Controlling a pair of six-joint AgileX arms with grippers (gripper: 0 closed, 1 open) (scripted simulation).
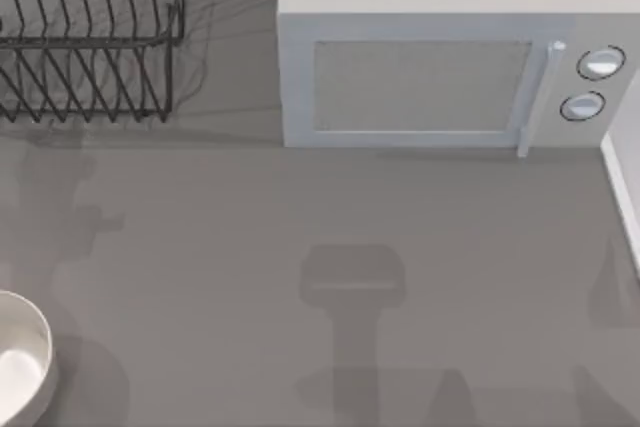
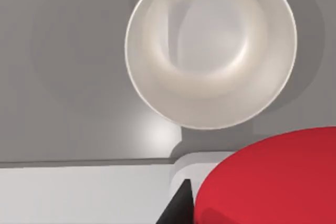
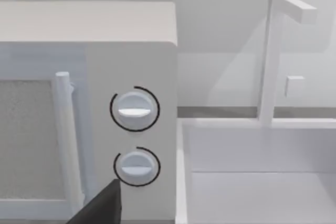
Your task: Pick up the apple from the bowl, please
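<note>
You see the apple (image 2: 270,179) out of the bowl (image 2: 210,106), close up against the left wrist camera by 1 dark finger (image 2: 178,205); I can't tell how tightly it's gripped. Bowl sits empty at the table's (image 1: 300,247) left edge, microwave (image 1: 430,57) at the back.

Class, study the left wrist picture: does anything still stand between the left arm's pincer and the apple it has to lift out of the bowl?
Nothing visible does. The apple sits right at the wrist camera, apparently already in the left pincer, though the grip itself is hidden. The bowl lies below, holding nothing, on the table's left edge in the top view.
</note>
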